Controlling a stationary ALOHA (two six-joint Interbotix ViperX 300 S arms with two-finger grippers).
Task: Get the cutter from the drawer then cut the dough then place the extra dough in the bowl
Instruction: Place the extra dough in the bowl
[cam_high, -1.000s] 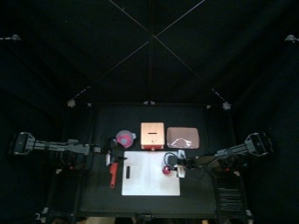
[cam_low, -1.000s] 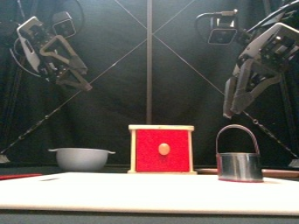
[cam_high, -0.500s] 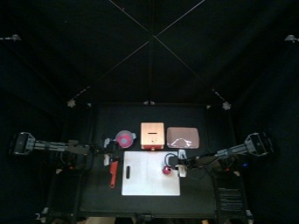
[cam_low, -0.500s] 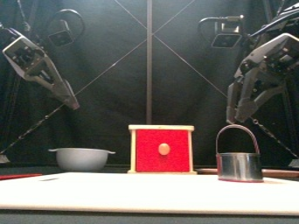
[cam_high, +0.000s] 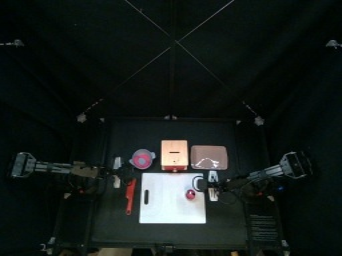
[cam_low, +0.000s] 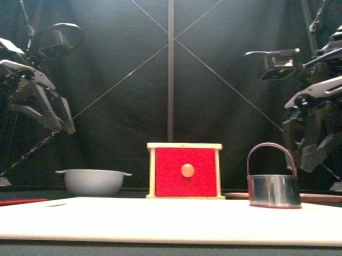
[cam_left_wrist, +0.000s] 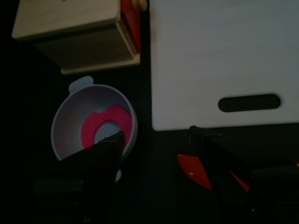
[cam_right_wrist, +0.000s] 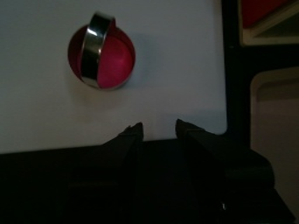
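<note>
The right gripper (cam_right_wrist: 159, 128), jaws slightly apart and empty, hovers at the right edge of the white cutting board (cam_right_wrist: 152, 96). Near it, the cutter (cam_right_wrist: 97, 48) stands on the red dough disc (cam_right_wrist: 121, 58). The left gripper (cam_left_wrist: 155, 138), jaws wide apart and empty, hangs off the board's left edge, near the blue-grey bowl (cam_left_wrist: 70, 131), which holds a pink dough ring (cam_left_wrist: 89, 131) beside the wooden box (cam_left_wrist: 70, 26).

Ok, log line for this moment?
pink dough ring in blue-grey bowl | round metal cutter on red dough disc on white cutting board | left end effector, right end effector: open, empty
</note>
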